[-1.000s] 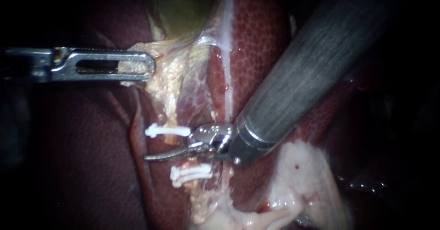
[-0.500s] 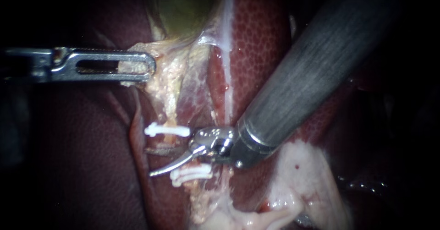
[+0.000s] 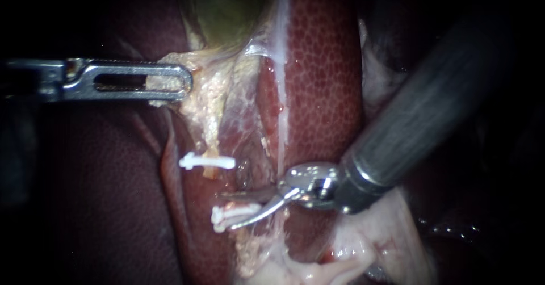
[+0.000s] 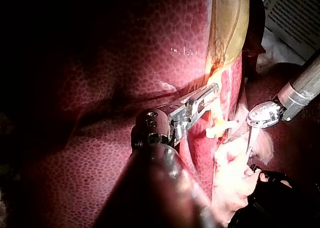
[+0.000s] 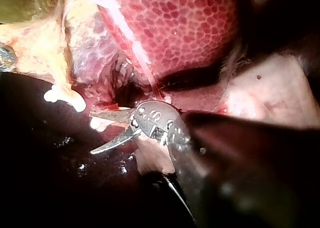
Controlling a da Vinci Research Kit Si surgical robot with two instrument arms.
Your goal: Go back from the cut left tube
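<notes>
The left tube is parted between an upper white clip [image 3: 207, 162] and lower white clips [image 3: 234, 214]; a short orange stump [image 3: 210, 173] hangs under the upper clip. My right instrument [image 3: 225, 211] comes in from the right with its two blades open, their tips at the lower clips and holding nothing. The right wrist view shows the same open blades [image 5: 96, 134] beside the lower clips. My left instrument [image 3: 170, 82] lies level at the upper left, its slotted jaws shut on pale tissue below the gallbladder [image 3: 227, 7]. The left wrist view shows that hold [image 4: 207, 95].
Mottled red liver [image 3: 323, 80] fills the centre, darker liver [image 3: 102, 205] the left. A thin white strand [image 3: 281, 92] runs down the liver towards the blades. Pale fatty tissue [image 3: 369, 234] lies under the right shaft. A sheet of printed text shows beyond the tissue.
The right instrument's blades went from shut across the tube to open. The instrument has drawn back to the right and slightly down. The left instrument has held still.
</notes>
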